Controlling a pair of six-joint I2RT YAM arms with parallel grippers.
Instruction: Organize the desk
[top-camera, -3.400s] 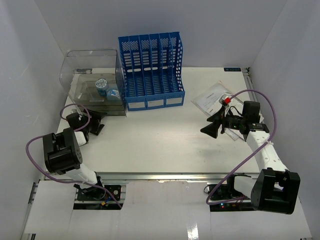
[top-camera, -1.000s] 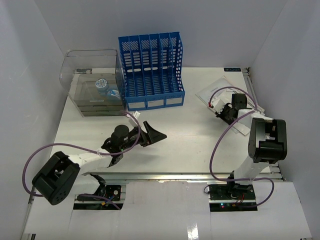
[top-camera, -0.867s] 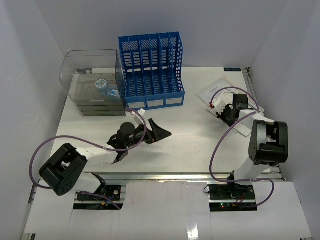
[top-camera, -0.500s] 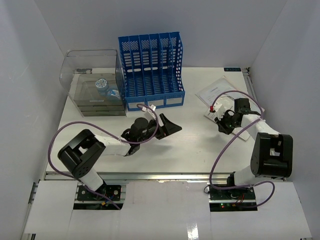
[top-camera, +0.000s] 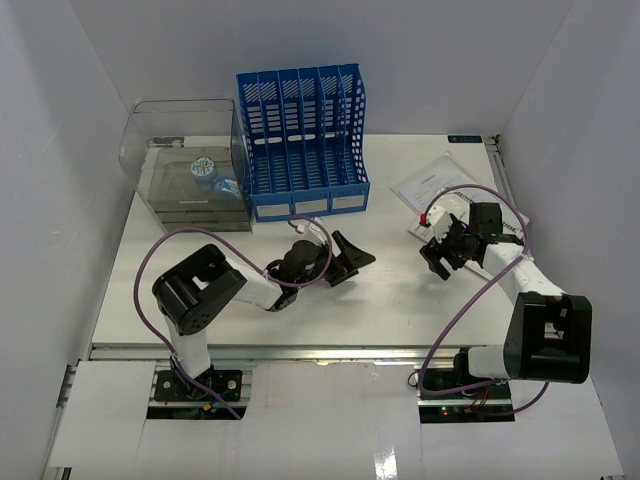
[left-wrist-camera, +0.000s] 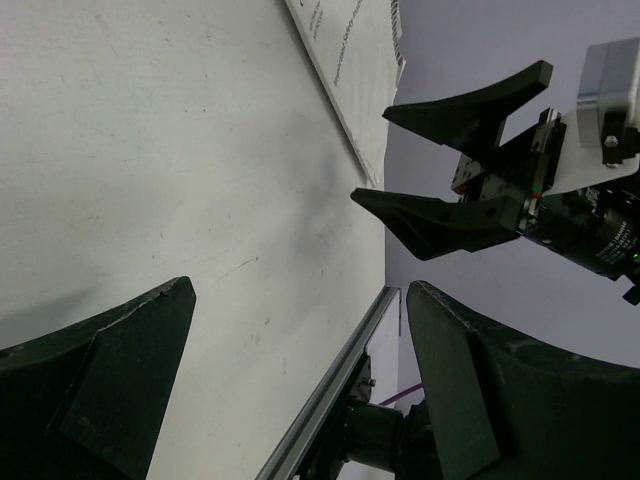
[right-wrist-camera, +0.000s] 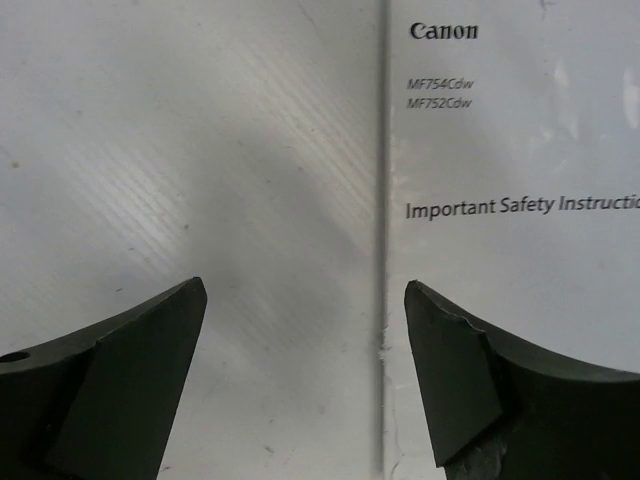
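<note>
The white desk (top-camera: 400, 300) carries a white Canon safety booklet (top-camera: 440, 185) at its right rear. My right gripper (top-camera: 437, 257) stands open at the booklet's near-left edge. In the right wrist view that gripper (right-wrist-camera: 305, 288) straddles the booklet's edge: one fingertip is over bare desk (right-wrist-camera: 180, 150), the other over the booklet (right-wrist-camera: 500, 150), and nothing is held. My left gripper (top-camera: 357, 256) reaches across the middle of the desk, open and empty. The left wrist view shows my left gripper (left-wrist-camera: 300, 290) facing the right gripper (left-wrist-camera: 452, 160) and the booklet (left-wrist-camera: 350, 60).
A blue slotted file rack (top-camera: 300, 140) stands at the back centre. Left of it is a clear plastic box (top-camera: 185, 175) with small blue and white items inside. The desk's metal rail (left-wrist-camera: 330, 390) runs along the near edge.
My right gripper has come down to the booklet's near-left edge. My left arm has swung right across the desk toward the centre, still open.
</note>
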